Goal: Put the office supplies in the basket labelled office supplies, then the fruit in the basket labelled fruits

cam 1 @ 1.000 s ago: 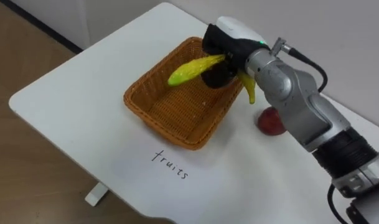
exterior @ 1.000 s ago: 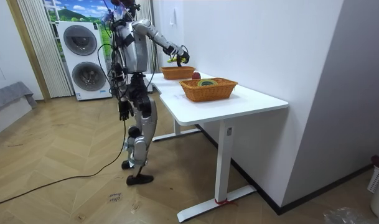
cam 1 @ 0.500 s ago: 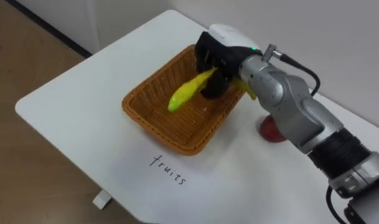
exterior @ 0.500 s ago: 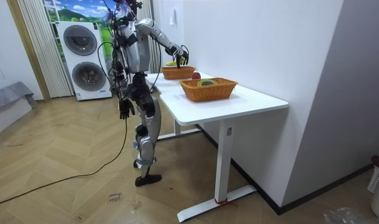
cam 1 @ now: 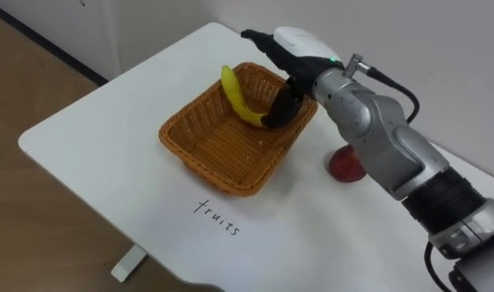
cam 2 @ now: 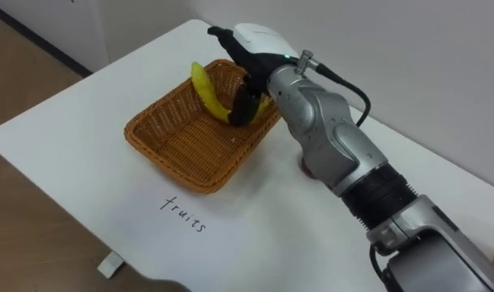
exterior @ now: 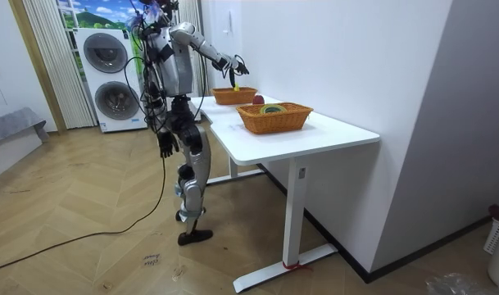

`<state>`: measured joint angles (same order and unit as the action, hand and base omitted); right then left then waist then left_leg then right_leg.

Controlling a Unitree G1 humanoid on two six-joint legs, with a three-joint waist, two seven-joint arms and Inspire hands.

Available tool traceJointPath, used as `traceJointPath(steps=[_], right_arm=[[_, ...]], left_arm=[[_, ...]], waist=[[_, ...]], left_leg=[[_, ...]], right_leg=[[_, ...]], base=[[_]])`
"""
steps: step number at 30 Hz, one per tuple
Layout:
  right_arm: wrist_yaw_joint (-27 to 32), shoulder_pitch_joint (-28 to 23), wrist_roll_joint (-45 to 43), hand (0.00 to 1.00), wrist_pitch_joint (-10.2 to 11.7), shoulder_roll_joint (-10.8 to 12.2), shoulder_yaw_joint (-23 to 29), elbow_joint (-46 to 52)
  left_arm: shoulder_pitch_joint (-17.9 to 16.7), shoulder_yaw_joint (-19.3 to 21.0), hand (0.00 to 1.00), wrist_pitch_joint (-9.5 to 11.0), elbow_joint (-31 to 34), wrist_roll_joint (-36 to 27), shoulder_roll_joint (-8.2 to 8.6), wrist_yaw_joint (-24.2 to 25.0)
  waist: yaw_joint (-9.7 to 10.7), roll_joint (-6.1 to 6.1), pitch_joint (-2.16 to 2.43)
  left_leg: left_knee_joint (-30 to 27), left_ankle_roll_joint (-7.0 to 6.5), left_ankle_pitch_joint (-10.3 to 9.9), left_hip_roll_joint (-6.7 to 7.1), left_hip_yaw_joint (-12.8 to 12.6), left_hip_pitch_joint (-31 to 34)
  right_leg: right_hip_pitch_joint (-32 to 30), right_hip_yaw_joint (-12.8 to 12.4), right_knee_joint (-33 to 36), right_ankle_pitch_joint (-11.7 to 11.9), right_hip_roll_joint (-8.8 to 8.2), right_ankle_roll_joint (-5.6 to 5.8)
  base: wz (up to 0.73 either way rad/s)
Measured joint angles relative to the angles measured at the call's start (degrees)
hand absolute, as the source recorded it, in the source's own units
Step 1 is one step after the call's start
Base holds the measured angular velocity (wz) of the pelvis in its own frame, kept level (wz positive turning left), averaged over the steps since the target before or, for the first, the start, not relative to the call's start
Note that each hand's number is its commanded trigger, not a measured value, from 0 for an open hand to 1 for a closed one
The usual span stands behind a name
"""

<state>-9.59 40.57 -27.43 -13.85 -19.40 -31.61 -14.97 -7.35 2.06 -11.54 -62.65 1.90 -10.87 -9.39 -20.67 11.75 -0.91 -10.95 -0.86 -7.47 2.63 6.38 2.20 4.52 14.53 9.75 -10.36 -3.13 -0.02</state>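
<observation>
Though rim-close, banana over basket

One table bears two baskets, one basket under the right hand's fingers and a second basket well to their right, plus one banana just beside those fingers and one apple near them, with two washers far off.

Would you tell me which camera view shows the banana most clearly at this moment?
The left eye view: the banana shows large against the wicker basket, beside the open right hand. The right eye view shows it nearly as well; in the room view it is a small yellow speck.
</observation>
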Motion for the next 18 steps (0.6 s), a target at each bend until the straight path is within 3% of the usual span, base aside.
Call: traceJointPath(steps=[11,18], right_arm=[[-0.08,-0.06,-0.26,0.0,0.02,0.01,0.45,0.66],[-0.08,-0.18,-0.19,0.0,0.02,0.0,1.24,3.41]], left_arm=[[-1.06,0.01,0.0,0.21,0.94,0.01,-0.02,-0.11],[-1.16,0.24,0.0,0.31,0.58,-0.06,-0.01,-0.12]], waist=[[0.16,0.29,0.19],[0.47,0.12,-0.04]], left_leg=[[0.58,-0.01,-0.01,-0.03,0.02,-0.94],[0.68,-0.01,-0.03,-0.14,-0.44,-0.85]], right_leg=[[0.47,0.32,-0.1,0.0,-0.03,0.0],[0.1,0.26,-0.09,-0.01,-0.04,0.01]], base=[[0.0],[-0.04]])
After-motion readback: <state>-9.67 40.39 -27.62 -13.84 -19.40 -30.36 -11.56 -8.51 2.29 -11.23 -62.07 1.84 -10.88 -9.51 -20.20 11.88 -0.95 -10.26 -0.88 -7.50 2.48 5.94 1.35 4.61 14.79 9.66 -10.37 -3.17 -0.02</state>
